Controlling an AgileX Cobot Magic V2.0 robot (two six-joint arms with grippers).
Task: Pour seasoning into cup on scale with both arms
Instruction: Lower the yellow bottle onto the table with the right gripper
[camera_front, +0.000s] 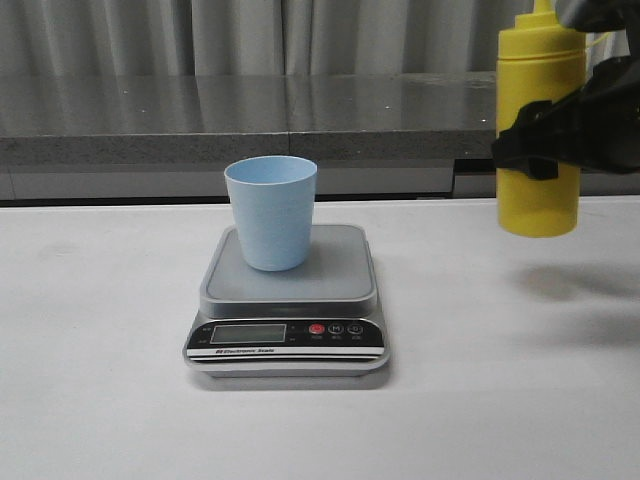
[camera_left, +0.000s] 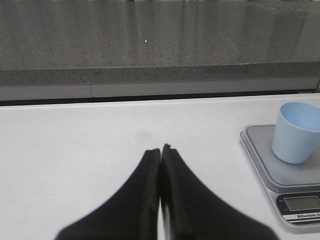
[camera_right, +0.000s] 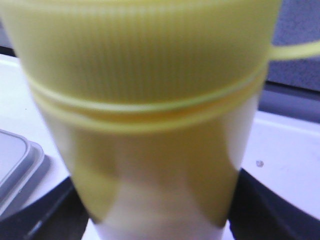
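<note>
Right jaws (camera_front: 545, 140) clamped on upright seasoning (camera_front: 538, 130) held aloft, left jaws (camera_left: 160, 150) closed empty, cup (camera_front: 271, 212) on scale (camera_front: 289, 300).

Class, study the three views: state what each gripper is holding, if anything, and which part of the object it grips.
Right gripper clamps the tall yellow plastic squeeze bottle around its mid-body, upright above the table. Left gripper is shut, holding nothing.

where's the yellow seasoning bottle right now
In the front view the seasoning bottle hangs upright above the table at the far right, gripped by the right claw, well to the right of the cup on the scale.
</note>
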